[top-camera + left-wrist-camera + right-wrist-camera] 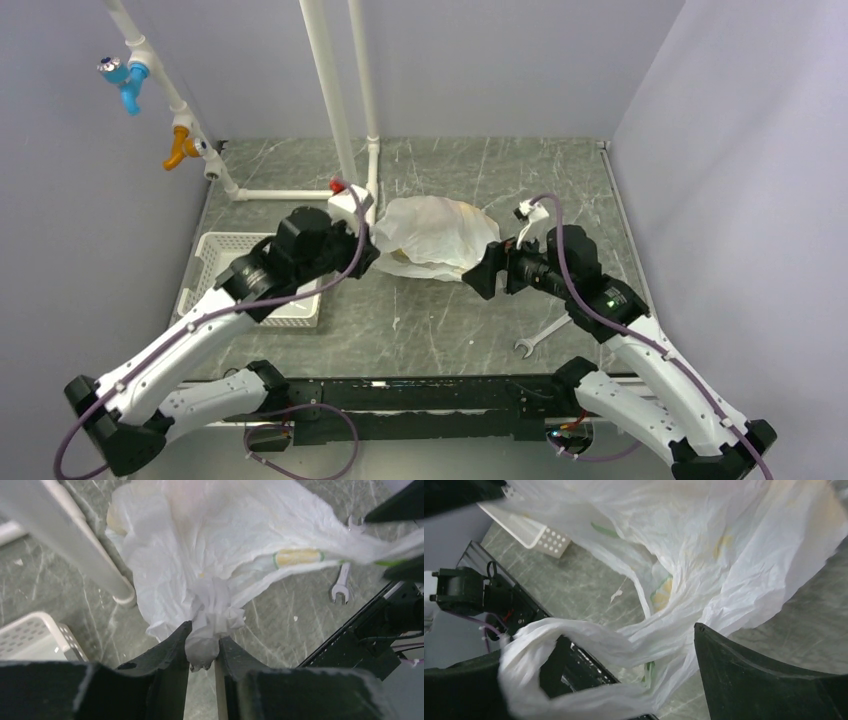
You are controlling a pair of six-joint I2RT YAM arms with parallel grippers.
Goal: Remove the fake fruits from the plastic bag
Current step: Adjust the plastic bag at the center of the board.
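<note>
left tool (202,652) pinches plastic bag (210,555); overhead hides grip

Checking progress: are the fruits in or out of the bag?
In, seemingly: the bag bulges, a yellowish lump shows through its plastic, and no fruit is visible outside it.

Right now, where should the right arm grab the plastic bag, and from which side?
Grab the twisted loop handle, coming from the right side of the plastic bag, where the open right gripper straddles it. It's bunched thin like a rope, so that gripper can probably close round it. The left gripper pinches the opposite end.
</note>
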